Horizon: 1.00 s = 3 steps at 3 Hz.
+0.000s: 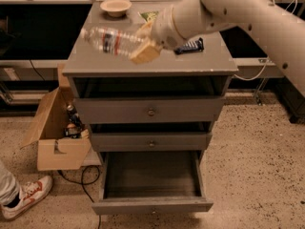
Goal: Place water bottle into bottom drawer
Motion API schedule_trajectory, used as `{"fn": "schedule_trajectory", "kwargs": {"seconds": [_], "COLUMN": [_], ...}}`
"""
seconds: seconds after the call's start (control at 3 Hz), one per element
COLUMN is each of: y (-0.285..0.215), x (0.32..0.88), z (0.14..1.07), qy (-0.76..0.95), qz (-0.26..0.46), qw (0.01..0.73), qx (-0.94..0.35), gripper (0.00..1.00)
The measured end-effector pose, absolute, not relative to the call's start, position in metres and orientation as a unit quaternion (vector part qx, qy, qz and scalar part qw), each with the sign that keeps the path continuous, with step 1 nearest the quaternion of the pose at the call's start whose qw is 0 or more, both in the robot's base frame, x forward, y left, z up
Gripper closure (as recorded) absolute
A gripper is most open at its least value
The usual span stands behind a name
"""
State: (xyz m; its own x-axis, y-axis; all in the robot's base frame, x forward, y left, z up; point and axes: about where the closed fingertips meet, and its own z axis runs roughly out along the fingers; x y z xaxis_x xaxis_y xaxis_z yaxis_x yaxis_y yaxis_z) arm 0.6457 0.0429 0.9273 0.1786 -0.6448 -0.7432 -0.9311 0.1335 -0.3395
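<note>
1. A speckled beige stone floor (257, 166) fills the lower frame.
2. A grey wooden cabinet (190, 63) stands at centre.
3. An open brown cardboard box (59, 154) sits at lower left, beside it.
4. A dark recess (43, 27) spans the upper left.
5. The gripper (145, 51), upper centre, clasps the water bottle (109, 39).

Clear plastic water bottle (107, 40) in gripper (142, 45) over matt wooden cabinet top (190, 64)
</note>
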Motion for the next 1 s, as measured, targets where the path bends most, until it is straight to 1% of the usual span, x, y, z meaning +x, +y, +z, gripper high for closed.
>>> {"fn": "schedule_trajectory", "kwargs": {"seconds": [0.33, 0.67, 1.0], "y": [0.046, 0.052, 0.052], "x": [0.590, 0.537, 0.537], "z": [0.879, 0.773, 0.773], "qy": [0.624, 0.654, 0.654], "qz": [0.193, 0.225, 0.225], "qw": [0.384, 0.302, 0.302], "qx": [-0.653, -0.656, -0.656], "gripper": [1.00, 1.00, 1.00]}}
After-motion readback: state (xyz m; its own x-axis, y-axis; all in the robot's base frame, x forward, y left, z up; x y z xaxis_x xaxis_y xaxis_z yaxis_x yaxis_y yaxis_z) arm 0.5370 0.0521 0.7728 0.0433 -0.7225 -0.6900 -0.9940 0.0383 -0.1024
